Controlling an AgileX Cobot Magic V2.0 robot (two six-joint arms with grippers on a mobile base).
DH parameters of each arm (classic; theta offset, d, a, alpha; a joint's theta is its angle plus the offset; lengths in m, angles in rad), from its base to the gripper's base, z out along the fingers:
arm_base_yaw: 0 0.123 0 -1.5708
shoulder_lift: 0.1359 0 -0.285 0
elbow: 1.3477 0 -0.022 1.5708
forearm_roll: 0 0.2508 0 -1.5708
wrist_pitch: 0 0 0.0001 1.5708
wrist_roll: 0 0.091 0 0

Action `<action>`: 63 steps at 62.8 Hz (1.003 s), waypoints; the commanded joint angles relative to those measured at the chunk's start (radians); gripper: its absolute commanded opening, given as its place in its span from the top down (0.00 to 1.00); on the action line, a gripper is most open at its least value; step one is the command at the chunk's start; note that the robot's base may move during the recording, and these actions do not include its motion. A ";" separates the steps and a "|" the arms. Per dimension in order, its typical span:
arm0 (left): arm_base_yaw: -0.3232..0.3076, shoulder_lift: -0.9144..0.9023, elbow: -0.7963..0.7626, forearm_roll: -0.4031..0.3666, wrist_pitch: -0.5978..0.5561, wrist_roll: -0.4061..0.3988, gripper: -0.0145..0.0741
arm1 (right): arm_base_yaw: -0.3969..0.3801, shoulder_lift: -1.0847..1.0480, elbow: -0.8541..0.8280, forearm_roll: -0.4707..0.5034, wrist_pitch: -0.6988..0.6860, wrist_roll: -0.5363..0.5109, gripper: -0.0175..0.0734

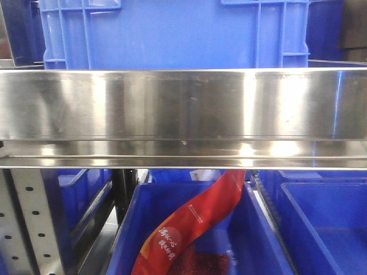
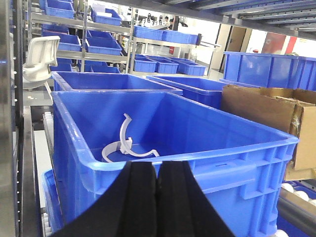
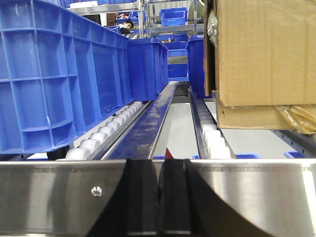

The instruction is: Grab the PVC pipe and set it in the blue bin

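The left hand (image 2: 157, 197) shows as two black fingers pressed together with only a thin seam between them, holding nothing. It sits just outside the near rim of the blue bin (image 2: 197, 163), pointing in over that rim. Inside the bin, on its floor slightly left of the middle, lie white curved PVC pipe pieces (image 2: 126, 145); one arc stands up on edge and the others lie flat around it. The rest of the bin floor is bare blue, and its four walls rise well above the pieces. A cardboard box (image 2: 269, 116) stands just beside the bin's right wall, and more blue bins fill the racks behind.

The right hand (image 3: 159, 197) is likewise closed, its dark fingers together and empty, seen low against a steel rail (image 3: 247, 195) that crosses the whole width of the view. Beyond the rail a roller lane (image 3: 106, 131) runs away between a tall blue crate (image 3: 59, 74) on the left and a cardboard carton (image 3: 266, 54) on the right, leaving a narrow open channel down the middle.

In the front view a broad steel shelf edge (image 1: 183, 114) fills the middle, with a blue crate above it and, below, a bin holding a red packet (image 1: 195, 223).
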 commanded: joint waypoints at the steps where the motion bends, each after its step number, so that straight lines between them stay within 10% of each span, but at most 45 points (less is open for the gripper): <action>1: -0.005 -0.006 0.001 -0.009 -0.019 -0.002 0.96 | -0.003 -0.004 0.000 -0.006 -0.010 -0.004 0.99; 26: -0.001 -0.022 0.015 0.012 -0.021 -0.002 0.96 | -0.003 -0.004 0.000 -0.006 -0.010 -0.004 0.99; 63: 0.374 -0.621 0.591 0.107 -0.113 -0.002 0.96 | -0.001 -0.004 0.000 -0.006 -0.010 -0.004 0.99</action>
